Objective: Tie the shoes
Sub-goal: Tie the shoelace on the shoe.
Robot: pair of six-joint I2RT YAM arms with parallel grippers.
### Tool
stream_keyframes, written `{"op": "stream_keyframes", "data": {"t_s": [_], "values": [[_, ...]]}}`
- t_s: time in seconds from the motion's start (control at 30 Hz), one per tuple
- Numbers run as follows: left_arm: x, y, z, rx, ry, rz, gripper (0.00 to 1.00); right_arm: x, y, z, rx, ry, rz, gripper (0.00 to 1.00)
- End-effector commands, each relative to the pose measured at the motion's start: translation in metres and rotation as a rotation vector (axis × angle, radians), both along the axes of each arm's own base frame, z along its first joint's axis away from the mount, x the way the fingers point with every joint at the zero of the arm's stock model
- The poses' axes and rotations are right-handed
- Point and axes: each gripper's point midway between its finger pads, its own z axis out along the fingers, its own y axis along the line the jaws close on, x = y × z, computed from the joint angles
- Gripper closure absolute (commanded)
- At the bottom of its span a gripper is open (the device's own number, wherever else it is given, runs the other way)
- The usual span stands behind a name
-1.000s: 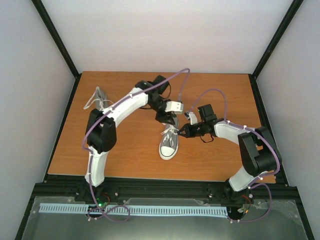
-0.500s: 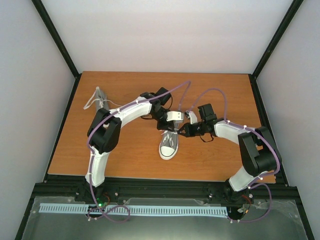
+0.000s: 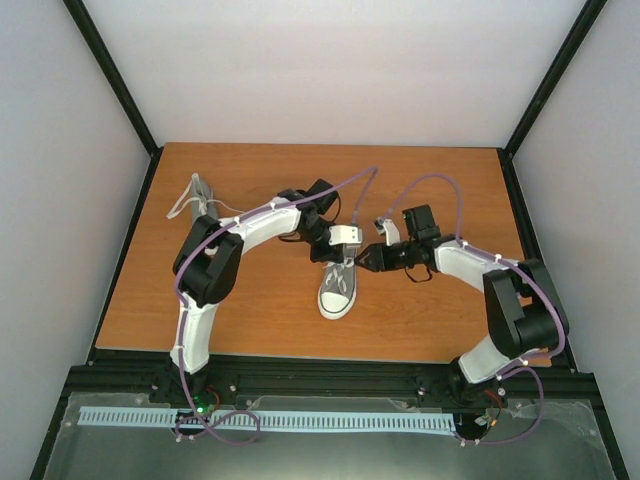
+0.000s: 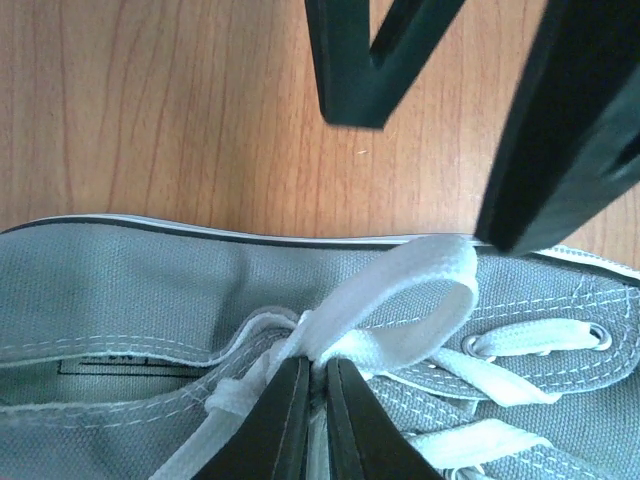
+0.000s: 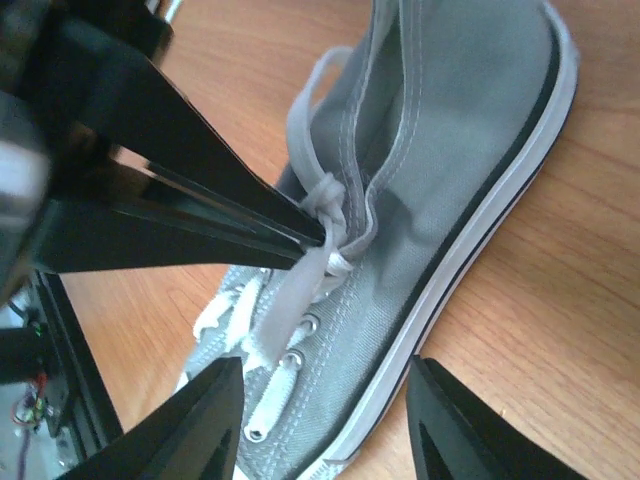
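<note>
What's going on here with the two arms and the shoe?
Both arms are working on the grey shoe in the middle of the table. The left gripper is shut on the white lace where it crosses near the top eyelets, with a loop standing out of the pinch. The right gripper is open close by, holding nothing. No bow is tied yet. The second shoe sits at the far left, untouched.

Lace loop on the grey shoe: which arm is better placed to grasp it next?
Probably the right: the right pincer is open beside the loop, while the left pincer is shut on the lace crossing, so it is occupied.
</note>
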Motion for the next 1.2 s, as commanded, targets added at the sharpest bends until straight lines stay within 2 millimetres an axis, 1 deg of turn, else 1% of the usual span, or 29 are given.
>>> {"op": "stream_keyframes", "data": {"t_s": [0.0, 0.1, 0.13, 0.33, 0.4, 0.5, 0.57, 0.63, 0.87, 1.03, 1.17], "values": [[0.008, 0.006, 0.011, -0.023, -0.006, 0.035, 0.91, 0.004, -0.005, 0.028, 0.046, -0.106, 0.012, 0.52], [0.007, 0.004, 0.014, -0.05, 0.025, 0.043, 0.91, 0.001, -0.006, 0.031, 0.063, -0.172, 0.032, 0.5], [0.007, 0.004, 0.015, -0.059, 0.034, 0.045, 0.91, 0.001, -0.004, 0.035, 0.085, -0.216, 0.044, 0.49], [0.008, 0.004, 0.014, -0.081, 0.062, 0.057, 0.9, 0.007, -0.003, 0.051, 0.131, -0.573, 0.059, 0.43], [0.007, 0.004, 0.013, -0.082, 0.064, 0.055, 0.9, 0.006, 0.002, 0.053, 0.104, -0.678, 0.1, 0.41], [0.007, 0.002, 0.013, -0.088, 0.067, 0.054, 0.9, -0.001, 0.017, 0.05, 0.069, -0.773, 0.199, 0.4], [0.007, 0.002, 0.013, -0.088, 0.071, 0.055, 0.9, -0.003, 0.022, 0.042, 0.058, -0.785, 0.238, 0.39], [0.007, 0.002, 0.013, -0.09, 0.072, 0.056, 0.9, 0.0, 0.022, 0.034, 0.042, -0.768, 0.243, 0.39], [0.005, 0.001, 0.012, -0.093, 0.086, 0.057, 0.9, 0.001, 0.026, 0.023, 0.044, -0.755, 0.259, 0.39], [0.004, 0.002, 0.01, -0.089, 0.093, 0.06, 0.9, 0.0, 0.028, 0.019, 0.025, -0.778, 0.279, 0.39], [0.005, 0.002, 0.011, -0.087, 0.091, 0.061, 0.9, 0.001, 0.029, 0.021, 0.028, -0.797, 0.291, 0.41]]}}
